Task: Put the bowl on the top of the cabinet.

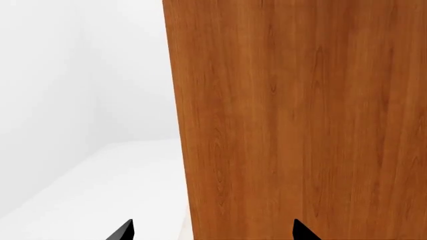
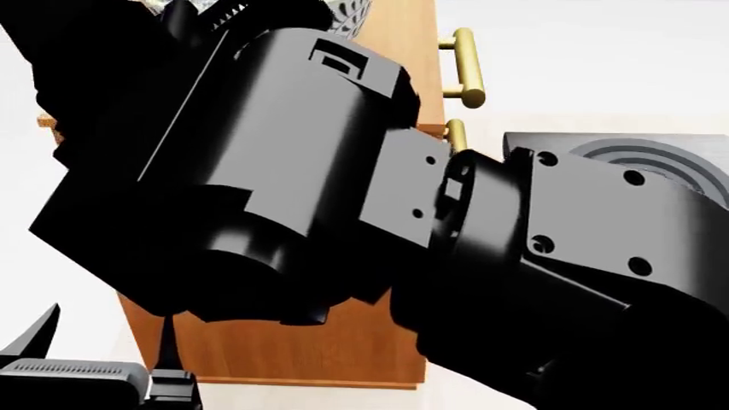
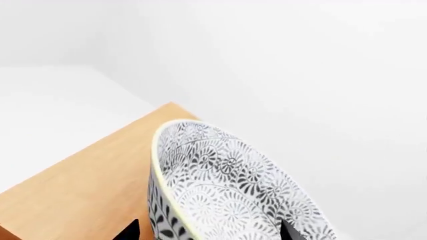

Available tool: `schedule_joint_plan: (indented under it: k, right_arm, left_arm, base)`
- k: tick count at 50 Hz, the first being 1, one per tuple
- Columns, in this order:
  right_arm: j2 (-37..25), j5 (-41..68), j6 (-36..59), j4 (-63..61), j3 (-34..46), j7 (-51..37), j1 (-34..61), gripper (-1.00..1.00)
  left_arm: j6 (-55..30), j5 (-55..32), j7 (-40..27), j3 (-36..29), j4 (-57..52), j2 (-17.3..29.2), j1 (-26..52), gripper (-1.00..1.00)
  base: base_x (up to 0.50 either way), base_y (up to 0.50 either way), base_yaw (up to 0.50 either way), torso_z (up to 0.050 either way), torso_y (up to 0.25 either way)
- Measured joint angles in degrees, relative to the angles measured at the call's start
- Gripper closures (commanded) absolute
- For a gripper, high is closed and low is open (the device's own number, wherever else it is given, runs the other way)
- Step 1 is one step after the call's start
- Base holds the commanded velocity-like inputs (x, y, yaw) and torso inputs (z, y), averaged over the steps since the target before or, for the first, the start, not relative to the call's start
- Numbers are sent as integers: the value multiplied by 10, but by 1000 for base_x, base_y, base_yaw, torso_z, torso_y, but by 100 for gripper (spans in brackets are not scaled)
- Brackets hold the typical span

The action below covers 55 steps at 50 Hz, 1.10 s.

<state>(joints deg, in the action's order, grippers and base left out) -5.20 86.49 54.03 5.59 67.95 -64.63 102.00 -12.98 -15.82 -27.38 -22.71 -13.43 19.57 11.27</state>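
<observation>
The bowl [image 3: 227, 185], white with a dense grey-black leaf pattern and a pale yellow-green rim, sits tilted in the right wrist view over the cabinet's light flat top [image 3: 80, 180]. My right gripper [image 3: 210, 232] stands open around its near wall. One fingertip [image 3: 130, 231] is outside the wall with a sliver of wood showing between, and the other [image 3: 290, 232] is over the inside. In the head view my right arm hides almost all of the bowl [image 2: 355, 12]. My left gripper [image 1: 212, 231] is open and empty, low beside the cabinet's orange-brown side [image 1: 300, 120].
Brass bar handles [image 2: 463, 65] stick out from the cabinet's front. The cabinet [image 2: 296, 354] stands on a white floor [image 1: 100, 190] with white walls behind. The bulky right arm [image 2: 285, 171] fills most of the head view, and the left gripper [image 2: 108, 346] shows at the bottom left.
</observation>
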Motion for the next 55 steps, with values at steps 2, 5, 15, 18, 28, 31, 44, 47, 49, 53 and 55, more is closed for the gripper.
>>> schedule_joint_plan:
  k: [2,5,15,18,28,31,44,47,49,53,55]
  right_arm:
    - [-4,6,3,-4,-3,-4,5,-100]
    - [-11,19,10,-11,-10,-12,16,-100]
    - [-49,75,39,-47,-41,-50,67,-100]
    - [-64,94,49,-61,-51,-63,84,-100]
    - [-112,153,77,-106,-76,-104,133,-100]
    - [-128,167,83,-118,-82,-113,143,-100]
    - [-233,246,78,-232,-113,-175,140,-100]
    - [-261,259,69,-269,-120,-188,128,-100]
    - [-279,266,61,-294,-126,-195,118,-100]
    - [-316,267,46,-343,-134,-206,91,-100]
    - [-334,262,38,-366,-138,-207,74,-100]
  left_arm:
    - [0,0,0,0,1,0,0,-100]
    - [1,0,0,-1,1,0,0,-100]
    - [3,0,0,-3,3,0,1,-100]
    - [3,0,-1,-4,3,0,1,-100]
    - [-1,1,-3,-8,0,-1,4,-100]
    - [-2,2,-4,-9,-1,-1,5,-100]
    - [-9,3,-8,-13,-5,-1,8,-100]
    - [-10,4,-9,-14,-6,-1,9,-100]
    - [-10,4,-9,-15,-6,-1,10,-100]
    - [-12,4,-10,-15,-8,-1,11,-100]
    - [-13,4,-11,-16,-9,0,11,-100]
  base:
    - [0,0,0,0,0]
    - [0,0,0,0,0]
    - [0,0,0,0,0]
    - [0,0,0,0,0]
    - [0,0,0,0,0]
    - [0,0,0,0,0]
    - [0,0,0,0,0]
    - [0,0,0,0,0]
    - [0,0,0,0,0]
    - [0,0,0,0,0]
    - [0,0,0,0,0]
